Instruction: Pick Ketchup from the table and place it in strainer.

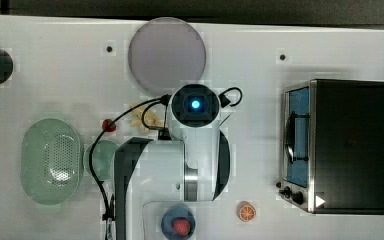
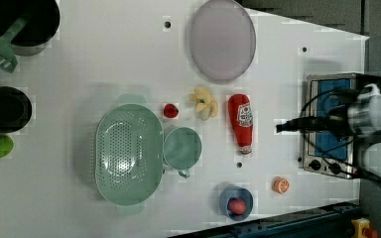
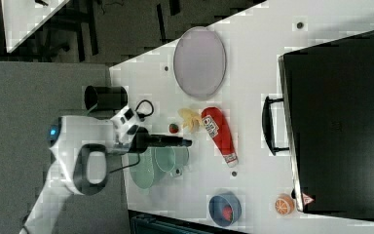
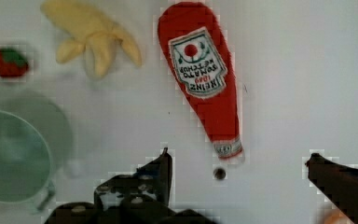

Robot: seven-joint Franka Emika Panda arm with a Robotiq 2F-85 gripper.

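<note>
Currently in approach: gripper spread wide, empty, above the ketchup, which lies flat at centre of the left view, near the banana. Next: descend, straddle bottle body, close; strainer sits centre-left.

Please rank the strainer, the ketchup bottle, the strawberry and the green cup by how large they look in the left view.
1. strainer
2. ketchup bottle and green cup, too alike to rank
3. strawberry
</note>
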